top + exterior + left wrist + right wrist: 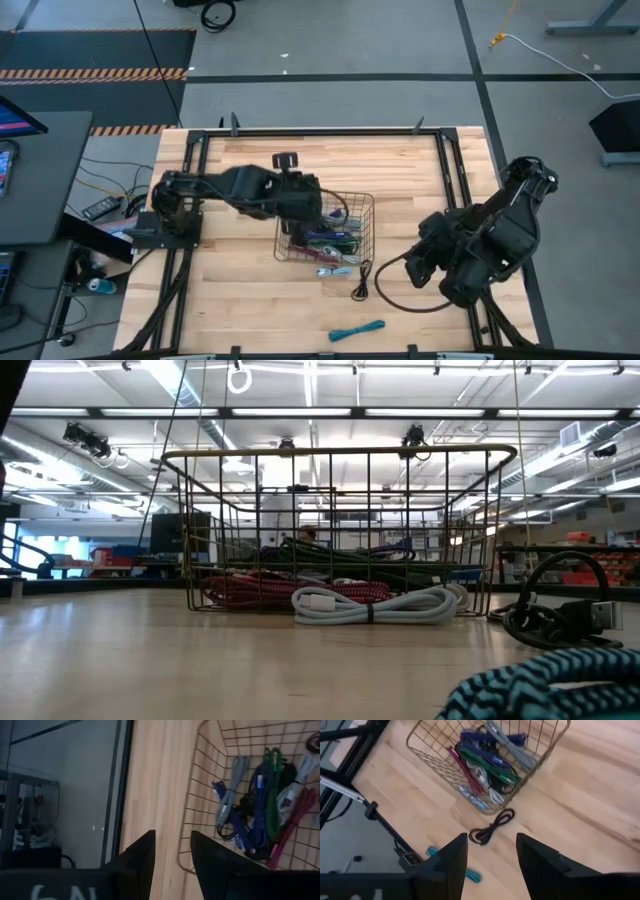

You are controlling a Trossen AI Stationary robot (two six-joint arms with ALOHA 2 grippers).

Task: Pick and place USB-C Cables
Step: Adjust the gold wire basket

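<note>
Right gripper [487,865], lower right of the high view, jaws parted and empty, above the black coiled USB-C cable [491,826] lying on wood beside the wire mesh basket [420,751]. Risk: a finger snags the mesh or pinches one loop only. Left gripper [172,862] half open, empty, over the basket's rim.

The left gripper's [172,857] dark fingers stood apart, empty, above the pale wooden table [155,785]. Beside them, a wire mesh basket [200,795] held grey, blue, green and maroon coiled cables [260,805].
</note>
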